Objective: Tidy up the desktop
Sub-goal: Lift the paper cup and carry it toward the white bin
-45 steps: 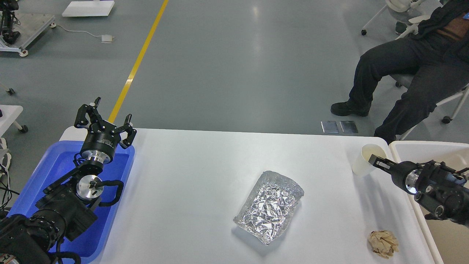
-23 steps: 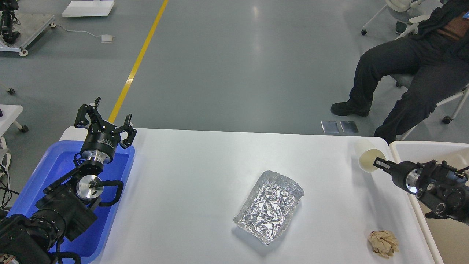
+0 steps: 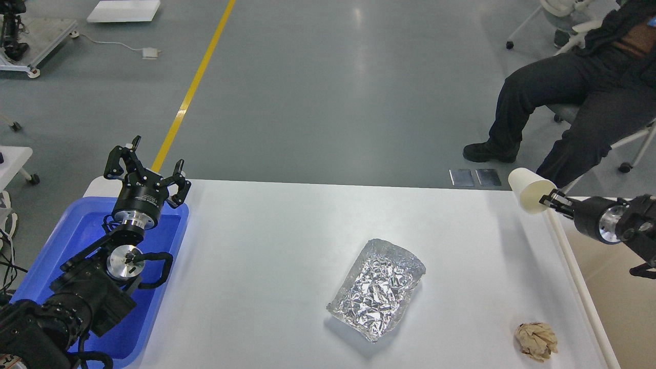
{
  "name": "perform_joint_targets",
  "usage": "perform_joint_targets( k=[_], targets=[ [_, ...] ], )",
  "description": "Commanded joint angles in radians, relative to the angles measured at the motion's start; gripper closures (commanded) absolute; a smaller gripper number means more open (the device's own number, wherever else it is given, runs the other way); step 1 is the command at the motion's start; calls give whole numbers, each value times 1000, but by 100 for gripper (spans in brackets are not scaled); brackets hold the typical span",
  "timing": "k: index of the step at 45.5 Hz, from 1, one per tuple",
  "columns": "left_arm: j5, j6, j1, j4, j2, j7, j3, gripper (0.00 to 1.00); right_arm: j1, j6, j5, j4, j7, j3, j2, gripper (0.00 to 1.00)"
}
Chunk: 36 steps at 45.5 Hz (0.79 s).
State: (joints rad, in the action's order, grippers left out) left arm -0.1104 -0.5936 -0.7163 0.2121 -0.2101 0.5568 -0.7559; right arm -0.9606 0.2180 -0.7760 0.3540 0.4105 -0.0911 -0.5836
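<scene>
The white desktop (image 3: 287, 246) fills the lower view. A crumpled foil tray (image 3: 377, 288) lies near its middle. A crumpled brown paper ball (image 3: 536, 340) lies near the front right corner. My right gripper (image 3: 549, 201) is shut on the rim of a cream paper cup (image 3: 530, 189), held tipped on its side in the air above the table's far right corner. My left gripper (image 3: 144, 165) is open and empty, fingers pointing up over the far end of the blue tray (image 3: 77, 241).
A beige white-rimmed bin (image 3: 579, 277) stands against the table's right edge. A seated person in dark clothes (image 3: 574, 102) is beyond the far right corner. Grey floor with a yellow line lies behind the table.
My right gripper has lifted the paper cup off the table and carried it up and to the right, tipping it onto its side. The left arm has not moved.
</scene>
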Motion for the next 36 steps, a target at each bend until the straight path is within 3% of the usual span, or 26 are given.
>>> perform_joint_targets(
  k=[1, 15, 26, 36],
  targets=[
    [0, 0, 0, 0, 0, 0, 0, 0, -112, 147, 7, 2, 22, 10, -105, 100],
    [0, 0, 0, 0, 0, 0, 0, 0, -259, 303, 7, -3, 17, 4, -199, 100],
    [0, 0, 0, 0, 0, 0, 0, 0, -261, 300, 49, -44, 2, 8, -228, 100],
    [0, 0, 0, 1, 0, 0, 0, 0, -184, 299, 302, -202, -108, 7, -222, 100]
  ],
)
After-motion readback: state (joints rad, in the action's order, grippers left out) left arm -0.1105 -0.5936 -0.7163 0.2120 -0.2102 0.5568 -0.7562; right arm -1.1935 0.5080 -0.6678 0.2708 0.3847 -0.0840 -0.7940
